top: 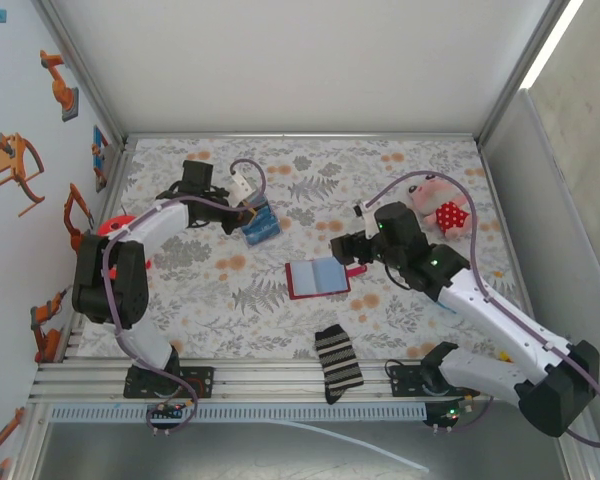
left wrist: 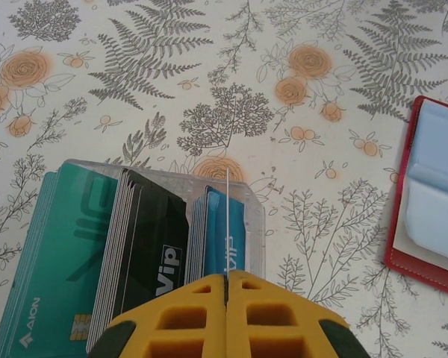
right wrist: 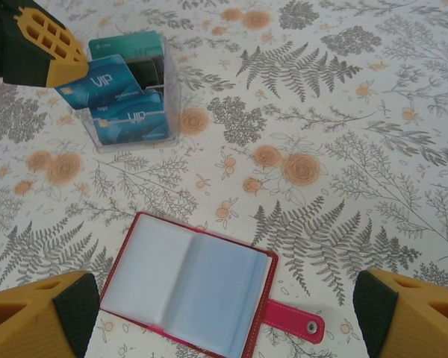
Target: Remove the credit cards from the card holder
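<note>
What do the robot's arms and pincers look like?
The left arm and right arm are white tubes with chunky black joints. A thin lilac cable loops along each. The left pincer and right pincer have yellow fingers with black pads, and the left one's fingers have grid-shaped holes.

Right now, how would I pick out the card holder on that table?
Look at the middle of the flowered table. The card holder lies open and flat there, between the clear box of cards and the striped sock. Only it has a dark-red cover, blue-grey pockets and a red snap tab.
</note>
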Controlling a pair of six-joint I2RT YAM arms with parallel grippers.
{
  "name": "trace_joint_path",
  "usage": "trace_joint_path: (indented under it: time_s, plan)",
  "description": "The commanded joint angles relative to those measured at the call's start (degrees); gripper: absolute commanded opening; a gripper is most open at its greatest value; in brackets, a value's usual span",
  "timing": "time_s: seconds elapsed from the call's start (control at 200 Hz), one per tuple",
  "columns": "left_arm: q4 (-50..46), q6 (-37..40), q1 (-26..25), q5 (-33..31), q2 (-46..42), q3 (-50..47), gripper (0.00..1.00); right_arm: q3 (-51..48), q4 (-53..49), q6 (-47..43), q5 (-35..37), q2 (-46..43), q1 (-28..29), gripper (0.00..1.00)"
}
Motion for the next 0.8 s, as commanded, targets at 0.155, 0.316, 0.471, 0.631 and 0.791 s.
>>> trace_joint_path:
  time_s: [0.155, 0.316, 0.471, 0.631, 0.791]
  plan:
    - [0.52, 2.56, 0.21, 1.62, 3.20, 2.71, 0.00, -0.95, -2.07, 2.26, 3.86, -2.67, 0.04, 0.88]
    - [-0.97, 3.30, 0.12, 1.82, 5.55, 3.91, 0.00, -0.86, -2.24, 2.08, 3.91, -2.99, 0.04, 0.88]
    - [-2.38, 3.18, -0.48, 1.20, 6.88, 5.10, 0.13, -0.90, -2.47, 2.09, 4.77, -2.74, 0.04, 0.88]
    - [-2.34, 1.46, -0.49, 0.26, 4.48, 4.97, 0.51, -1.47, -2.51, 2.66, 8.28, -2.87, -0.04, 0.93]
    - [0.44, -1.28, -0.28, -3.80, -1.79, 1.65, 0.57, -3.20, -1.65, 3.14, 17.17, -4.68, -0.59, 0.99]
